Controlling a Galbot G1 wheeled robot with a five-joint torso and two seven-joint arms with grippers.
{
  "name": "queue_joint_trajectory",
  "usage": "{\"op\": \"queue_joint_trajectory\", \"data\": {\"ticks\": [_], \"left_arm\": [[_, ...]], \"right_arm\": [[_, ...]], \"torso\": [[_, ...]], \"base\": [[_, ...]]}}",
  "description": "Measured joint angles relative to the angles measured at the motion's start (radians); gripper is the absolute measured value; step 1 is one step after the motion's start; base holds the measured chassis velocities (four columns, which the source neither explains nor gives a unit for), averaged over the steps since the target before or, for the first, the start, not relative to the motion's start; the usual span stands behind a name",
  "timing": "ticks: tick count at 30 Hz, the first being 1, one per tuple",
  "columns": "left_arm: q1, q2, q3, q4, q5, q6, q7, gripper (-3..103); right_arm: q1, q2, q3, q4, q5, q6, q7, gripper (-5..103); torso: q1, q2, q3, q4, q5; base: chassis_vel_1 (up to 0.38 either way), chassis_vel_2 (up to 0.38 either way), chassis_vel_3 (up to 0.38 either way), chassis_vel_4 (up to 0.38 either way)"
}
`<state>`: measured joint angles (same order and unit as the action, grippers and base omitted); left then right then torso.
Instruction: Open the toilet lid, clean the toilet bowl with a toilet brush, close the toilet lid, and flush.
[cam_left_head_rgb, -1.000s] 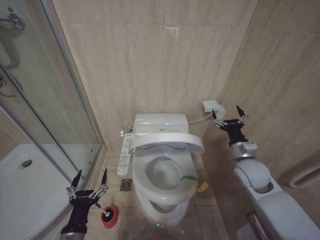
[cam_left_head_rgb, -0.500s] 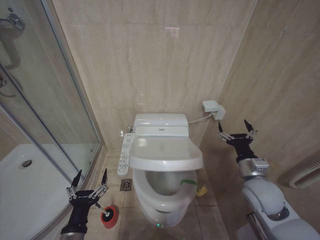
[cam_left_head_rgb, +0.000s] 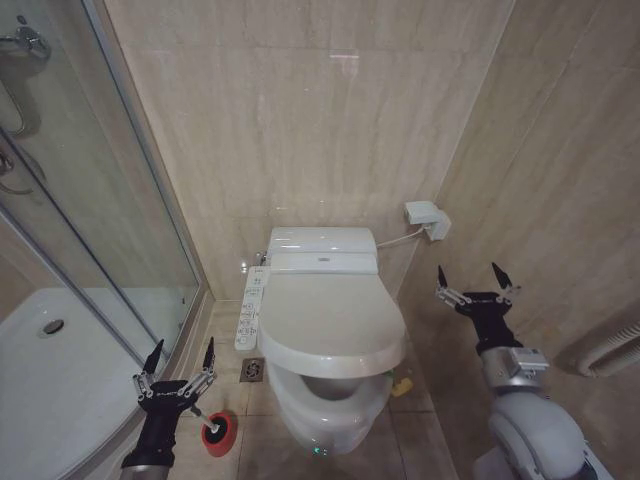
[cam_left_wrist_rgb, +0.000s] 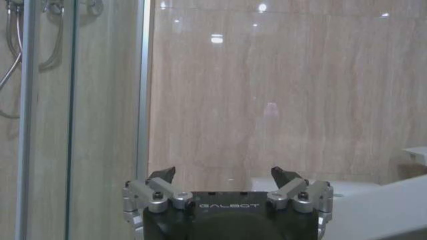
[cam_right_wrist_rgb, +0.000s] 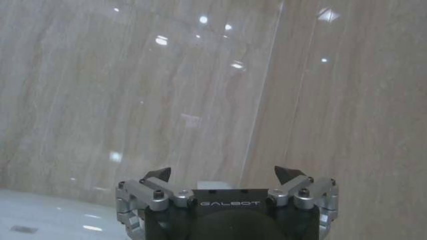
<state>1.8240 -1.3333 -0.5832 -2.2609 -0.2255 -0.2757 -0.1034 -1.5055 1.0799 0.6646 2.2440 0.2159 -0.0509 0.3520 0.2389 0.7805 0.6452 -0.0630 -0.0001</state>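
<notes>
The white toilet lid (cam_left_head_rgb: 330, 322) lies nearly flat over the seat, its front edge slightly raised. Below that edge a strip of the toilet bowl (cam_left_head_rgb: 325, 398) shows. The small red holder cup (cam_left_head_rgb: 218, 433) stands on the floor left of the toilet, and the toilet brush head sits in it. My left gripper (cam_left_head_rgb: 180, 364) hovers open just above and left of the cup, with nothing between its fingers (cam_left_wrist_rgb: 163, 175). To the right of the toilet, my right gripper (cam_left_head_rgb: 471, 280) is open and empty near the side wall, its fingertips (cam_right_wrist_rgb: 155, 174) pointing up.
A white control panel (cam_left_head_rgb: 250, 305) hangs on the toilet's left side, with a floor drain (cam_left_head_rgb: 252, 370) beneath it. The glass shower screen (cam_left_head_rgb: 95, 230) and white shower tray (cam_left_head_rgb: 60, 380) fill the left. A white wall box (cam_left_head_rgb: 425, 217) with a hose sits behind the toilet on the right.
The lid has dropped from half-raised to nearly flat over the bowl. My right gripper has moved down and away from the wall box. The left gripper has stayed put.
</notes>
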Motion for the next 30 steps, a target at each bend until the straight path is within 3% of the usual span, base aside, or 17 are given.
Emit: {"op": "queue_joint_trajectory", "data": {"ticks": [14, 23, 30], "left_arm": [[0.0, 0.0, 0.0, 0.0, 0.0, 0.0, 0.0, 97], [0.0, 0.0, 0.0, 0.0, 0.0, 0.0, 0.0, 97], [0.0, 0.0, 0.0, 0.0, 0.0, 0.0, 0.0, 97]], "right_arm": [[-0.144, 0.122, 0.019, 0.082, -0.068, -0.013, 0.011, 100], [-0.146, 0.189, 0.022, 0.086, -0.115, -0.009, 0.005, 100], [-0.125, 0.215, 0.013, 0.032, -0.167, 0.037, -0.019, 100]], "torso": [[0.0, 0.0, 0.0, 0.0, -0.0001], [0.0, 0.0, 0.0, 0.0001, 0.0], [0.0, 0.0, 0.0, 0.0002, 0.0]], "base": [[0.0, 0.0, 0.0, 0.0], [0.0, 0.0, 0.0, 0.0], [0.0, 0.0, 0.0, 0.0]]}}
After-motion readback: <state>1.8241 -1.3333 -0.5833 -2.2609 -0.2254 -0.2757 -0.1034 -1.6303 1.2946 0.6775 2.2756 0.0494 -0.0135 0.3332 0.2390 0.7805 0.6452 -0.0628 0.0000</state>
